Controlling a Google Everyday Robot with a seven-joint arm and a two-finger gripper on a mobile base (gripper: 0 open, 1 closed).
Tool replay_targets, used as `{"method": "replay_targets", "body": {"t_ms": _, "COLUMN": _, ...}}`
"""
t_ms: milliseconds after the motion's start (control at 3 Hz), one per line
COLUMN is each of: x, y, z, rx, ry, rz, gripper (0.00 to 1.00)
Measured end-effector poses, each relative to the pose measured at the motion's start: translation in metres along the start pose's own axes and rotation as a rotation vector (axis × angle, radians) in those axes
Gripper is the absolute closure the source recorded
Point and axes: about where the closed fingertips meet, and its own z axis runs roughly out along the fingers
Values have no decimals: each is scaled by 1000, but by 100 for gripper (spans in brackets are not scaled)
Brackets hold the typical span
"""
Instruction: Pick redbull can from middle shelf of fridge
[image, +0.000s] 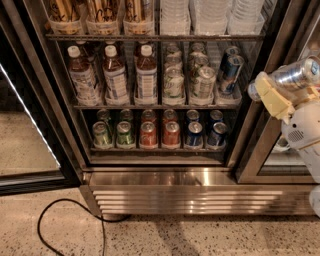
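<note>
Redbull can (298, 74), base sticking out past gripper (273, 94) finger, right of fridge (165, 178)

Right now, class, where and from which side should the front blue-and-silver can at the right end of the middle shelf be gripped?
Grip the front blue-and-silver can across its slim mid-body, coming straight from the open front: pale cans crowd its left, and another can stands behind. The gripper, outside on the right, holds a redbull can.
</note>
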Motion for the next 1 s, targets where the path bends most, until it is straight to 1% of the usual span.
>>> {"method": "replay_targets", "body": {"t_ms": 333, "x": -2, "y": 2, "z": 2, "rx": -15, "ry": -1, "rz": -9, "gripper": 100}}
{"method": "replay_targets", "body": {"t_ms": 667, "x": -28, "y": 7, "z": -6, "rx": -94, "ry": -64, "rz": -65, "gripper": 100}}
{"method": "replay_targets", "body": {"t_ms": 1000, "x": -66, "y": 30, "z": -28, "rx": -260, "ry": -165, "rz": -151, "gripper": 100}}
